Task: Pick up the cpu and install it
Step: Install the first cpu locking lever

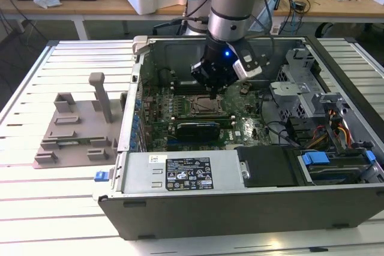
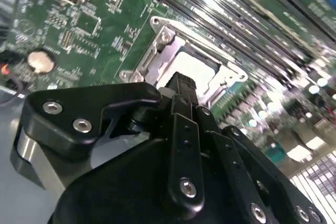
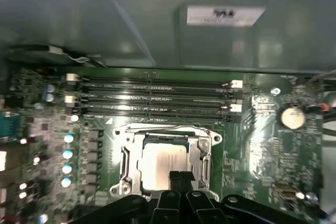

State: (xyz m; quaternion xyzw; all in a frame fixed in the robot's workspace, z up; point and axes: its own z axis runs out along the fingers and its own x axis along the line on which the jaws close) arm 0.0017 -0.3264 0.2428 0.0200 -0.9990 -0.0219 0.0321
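The cpu [image 3: 164, 162], a flat square chip with a shiny silver top, lies inside the metal socket frame [image 3: 124, 167] on the green motherboard [image 3: 262, 150]; it also shows in the second wrist view as the cpu [image 2: 198, 68]. My gripper [image 3: 179, 178] hangs just above the socket's near side with its two black fingers pressed together and nothing between them. In the exterior view the gripper [image 1: 213, 92] reaches down into the open computer case over the socket frame [image 1: 201, 105]. The fingertips [image 2: 181, 83] cover part of the chip's edge.
Memory slots [image 3: 157, 98] run beside the socket, with a coin battery [image 3: 292, 117] off to one side. The case walls [image 1: 129, 118] surround the board, with a power supply [image 1: 189, 175] and drive cage [image 1: 306, 88] nearby. A grey fixture plate [image 1: 75, 133] lies at the exterior view's left.
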